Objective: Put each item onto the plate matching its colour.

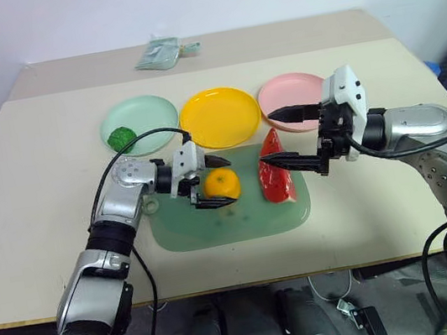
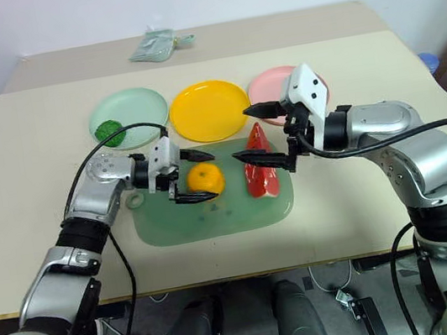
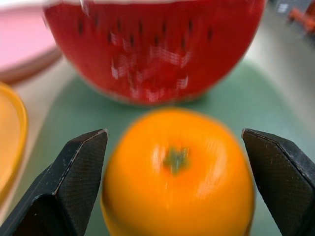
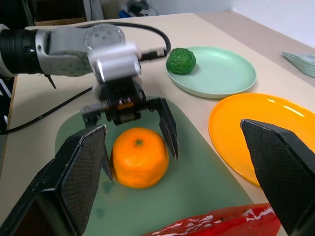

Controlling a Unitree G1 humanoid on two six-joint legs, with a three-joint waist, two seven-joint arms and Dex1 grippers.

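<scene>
Left pincer (image 1: 212, 184) open, fingers either side of orange (image 1: 221, 185) on green board (image 1: 216, 228). Right pincer (image 1: 285, 136) open, above watermelon wedge (image 1: 276, 178) at board's 3 o'clock. Leafy ball (image 1: 121, 138) on mint plate (image 1: 151, 111); yellow plate (image 1: 219, 117), pink plate (image 1: 288, 89) bare. Beige counter (image 1: 35, 214), white wall (image 1: 197, 1). Right wrist view catches left pincer's face.
</scene>
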